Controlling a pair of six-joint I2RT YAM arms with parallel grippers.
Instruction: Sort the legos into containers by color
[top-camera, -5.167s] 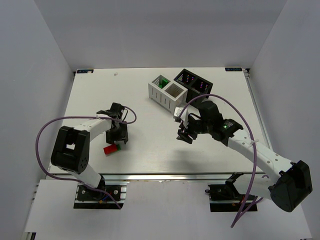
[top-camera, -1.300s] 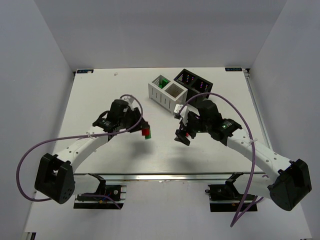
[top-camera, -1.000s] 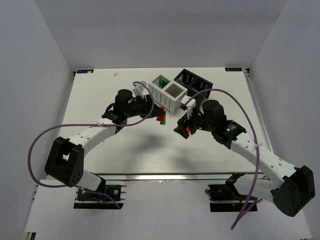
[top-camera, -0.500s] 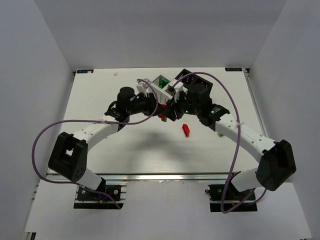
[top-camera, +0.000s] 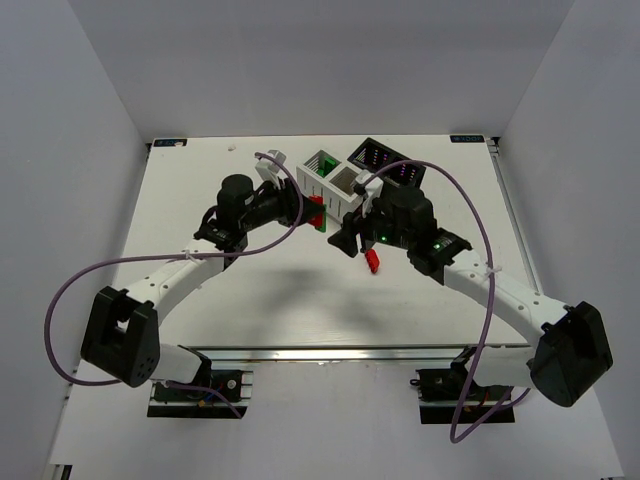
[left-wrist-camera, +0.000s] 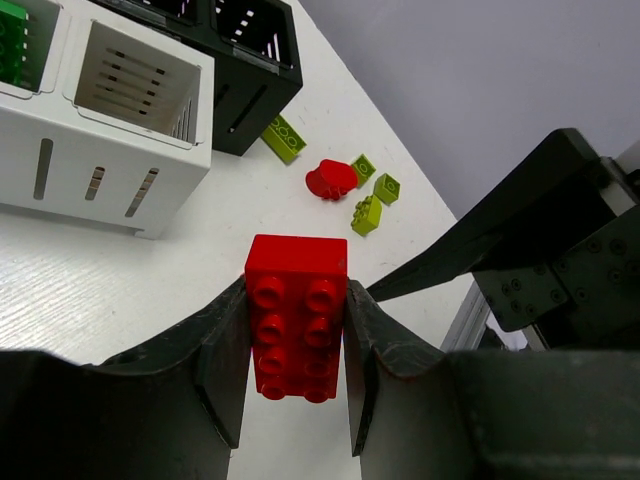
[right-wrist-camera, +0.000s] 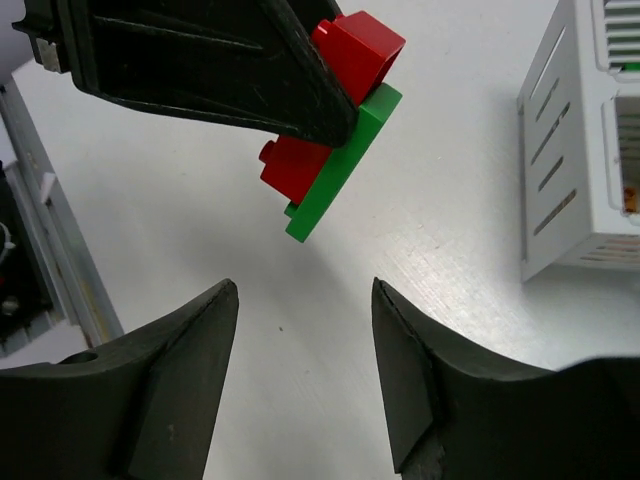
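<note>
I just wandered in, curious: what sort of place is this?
Probably a robotics lab test cell: a left arm and right arm bolted at a white table, blank walls enclosing it, plus a red brick, white bin and black bin for practice.

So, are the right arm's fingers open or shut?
Open: the right arm's black fingers stand apart, with only bare white table between them.

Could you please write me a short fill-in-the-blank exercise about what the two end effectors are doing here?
1. The left end effector is shut on a ___ brick.
2. A flat plate stuck to that brick is ___ in colour.
3. The right end effector faces them with its jaws ___, holding nothing.

Missing words: red; green; open.
</note>
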